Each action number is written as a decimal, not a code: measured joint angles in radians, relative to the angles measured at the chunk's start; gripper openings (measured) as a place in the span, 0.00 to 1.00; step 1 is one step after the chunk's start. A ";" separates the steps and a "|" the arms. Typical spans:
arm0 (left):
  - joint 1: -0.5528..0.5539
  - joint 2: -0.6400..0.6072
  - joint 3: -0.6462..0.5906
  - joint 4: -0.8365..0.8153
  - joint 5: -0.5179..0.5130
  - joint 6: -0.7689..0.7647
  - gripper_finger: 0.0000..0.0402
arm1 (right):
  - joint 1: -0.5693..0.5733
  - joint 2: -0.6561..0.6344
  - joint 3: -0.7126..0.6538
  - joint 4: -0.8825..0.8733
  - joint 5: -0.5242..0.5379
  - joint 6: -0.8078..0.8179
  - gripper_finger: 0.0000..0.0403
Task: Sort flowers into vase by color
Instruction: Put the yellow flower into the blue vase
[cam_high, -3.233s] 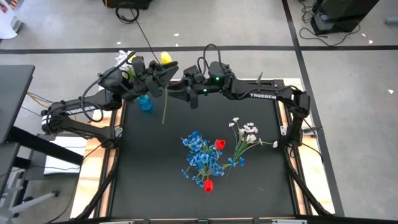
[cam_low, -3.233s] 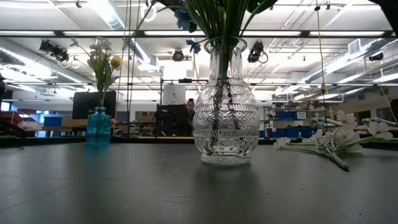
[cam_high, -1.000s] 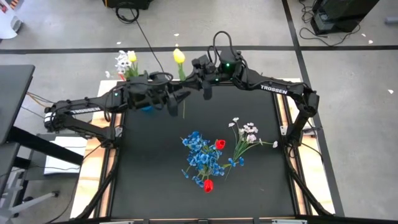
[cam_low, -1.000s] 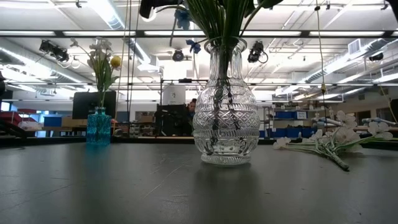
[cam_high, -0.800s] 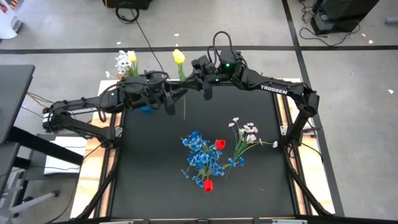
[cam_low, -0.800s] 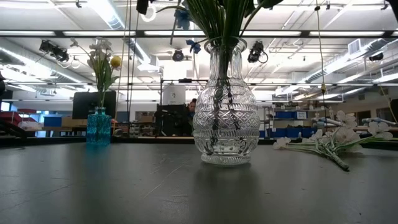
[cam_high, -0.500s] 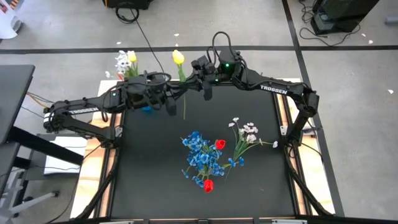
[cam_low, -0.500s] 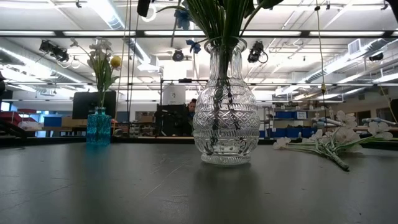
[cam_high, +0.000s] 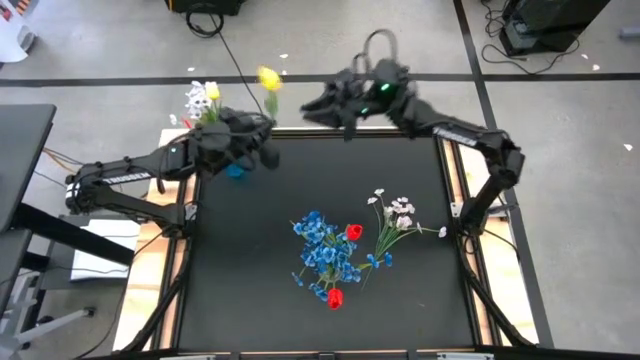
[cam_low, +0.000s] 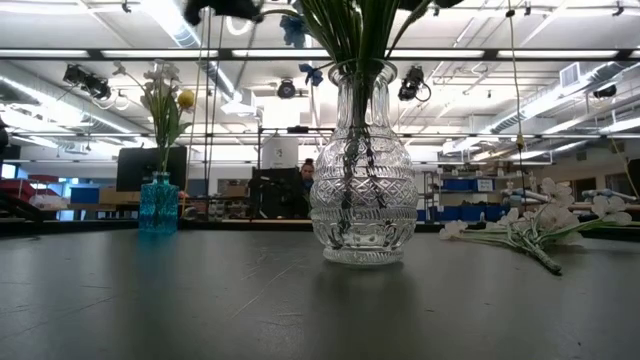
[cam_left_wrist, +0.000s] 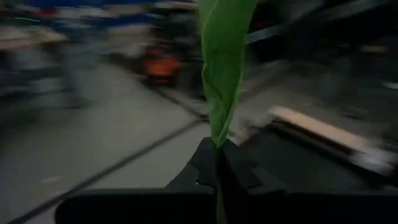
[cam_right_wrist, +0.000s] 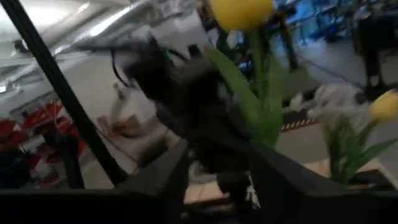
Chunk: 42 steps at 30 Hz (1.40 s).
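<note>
One pass through all four views. Found the left gripper (cam_high: 266, 140) over the far edge of the table (cam_high: 250, 280), just beside the small blue vase (cam_high: 234, 170). Read its jaws as clamped tight on the green stem of a yellow tulip (cam_high: 268, 78); confirmed from the left wrist view, fingertips pinched together on the stem with a broad green leaf (cam_left_wrist: 224, 62) rising straight out of them.

Orientation of held tulip: took the long axis as running from the grip out toward the far side in the high view, bloom end pointing away from the table's centre. Checked against the right wrist view: stem near upright, bloom uppermost, grip on the lower stem. Could not see the stem's lower tip.

Located the right gripper (cam_high: 308, 108) near, beyond the far edge, apart from the tulip and facing it. Saw its fingers (cam_right_wrist: 155, 180) spread, nothing between them.

Noted in the blue vase a second yellow tulip (cam_high: 212, 92) and white blossoms (cam_high: 196, 98), both upright. Noted in the clear glass vase (cam_low: 362, 190) at mid-table blue flowers (cam_high: 320, 245) and red tulips (cam_high: 353, 232). Logged white sprigs (cam_high: 398, 215) lying flat just right of that vase, blossoms toward the far edge.
</note>
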 joint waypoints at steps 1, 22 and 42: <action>0.002 -0.012 -0.011 -0.015 -0.051 -0.004 0.01 | -0.019 -0.017 0.002 -0.009 -0.007 0.015 0.46; 0.196 -0.515 -0.849 0.698 -0.257 0.191 0.02 | -0.093 -0.165 0.001 -0.330 0.033 -0.166 0.50; 0.312 -0.517 -0.848 0.743 -0.251 0.224 0.02 | -0.155 -0.165 0.001 -0.370 0.040 -0.206 0.50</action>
